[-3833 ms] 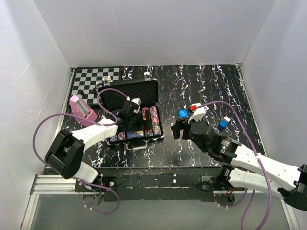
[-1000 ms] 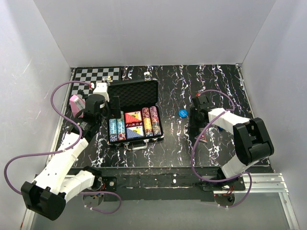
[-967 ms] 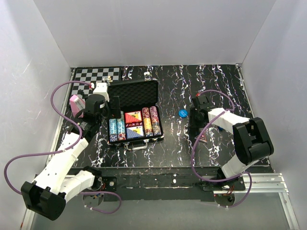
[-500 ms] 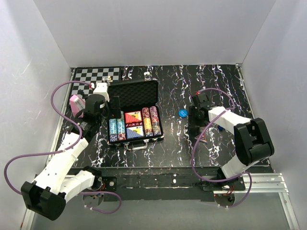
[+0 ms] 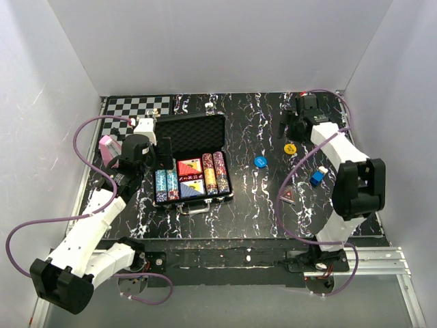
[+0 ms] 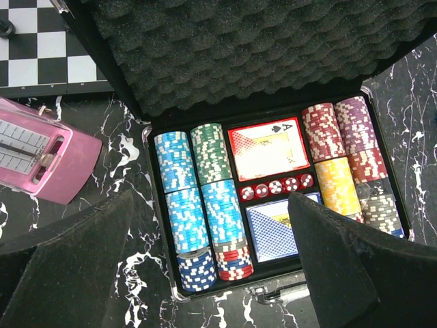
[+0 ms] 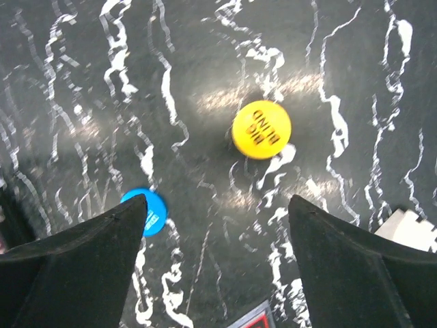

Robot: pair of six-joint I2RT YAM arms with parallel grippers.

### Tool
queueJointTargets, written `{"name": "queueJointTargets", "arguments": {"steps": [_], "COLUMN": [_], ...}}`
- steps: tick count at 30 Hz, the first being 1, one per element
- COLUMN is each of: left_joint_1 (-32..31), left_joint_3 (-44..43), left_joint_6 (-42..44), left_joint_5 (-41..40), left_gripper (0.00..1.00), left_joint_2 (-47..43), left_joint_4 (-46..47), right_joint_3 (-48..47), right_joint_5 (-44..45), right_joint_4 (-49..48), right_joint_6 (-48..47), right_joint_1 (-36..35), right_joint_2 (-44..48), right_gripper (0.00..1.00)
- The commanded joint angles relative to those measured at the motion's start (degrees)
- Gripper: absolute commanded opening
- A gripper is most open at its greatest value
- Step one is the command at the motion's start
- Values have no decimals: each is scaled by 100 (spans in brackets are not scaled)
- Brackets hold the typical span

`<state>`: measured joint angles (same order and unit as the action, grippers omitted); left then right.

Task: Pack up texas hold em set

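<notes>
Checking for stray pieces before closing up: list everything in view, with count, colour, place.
briefcase: one, black, open, left
chip rows: several, multicoloured, in briefcase
card decks: two, red and blue, in briefcase
dice: row, red, between decks
yellow button: one, right of briefcase
blue button: one, nearer briefcase
blue cube: one, right side
red triangular piece: one, near right
chessboard: one, black-and-white, far left
pink box: one, left of briefcase
left gripper: open, above briefcase
right gripper: open, near yellow button

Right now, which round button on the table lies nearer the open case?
The blue button; the yellow button lies farther right, away from the case.
</notes>
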<state>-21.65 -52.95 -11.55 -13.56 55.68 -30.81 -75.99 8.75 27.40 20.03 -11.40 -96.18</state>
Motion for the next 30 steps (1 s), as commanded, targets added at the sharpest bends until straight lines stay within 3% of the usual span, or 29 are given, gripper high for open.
{"name": "queueJointTargets", "arguments": {"steps": [1,13,30], "left_joint_1": [-6,-6,-6], "left_joint_3": [48,30,48], "left_joint_6": [21,13,4], "left_joint_5": [143,275,319], "left_gripper": [98,98,98], "left_joint_2": [-84,-75,-128], "left_joint_4": [154,163,172], "right_joint_3": [-705,-1823,-2025], "right_joint_5": [-172,-550,-357], "right_joint_4": [389,1039,1260], "right_joint_6": [-166,-386,-430], "right_joint_1": [331,648,639], "right_joint_2": [-777,-2027,-2537], "right_gripper": [94,89,82]}}
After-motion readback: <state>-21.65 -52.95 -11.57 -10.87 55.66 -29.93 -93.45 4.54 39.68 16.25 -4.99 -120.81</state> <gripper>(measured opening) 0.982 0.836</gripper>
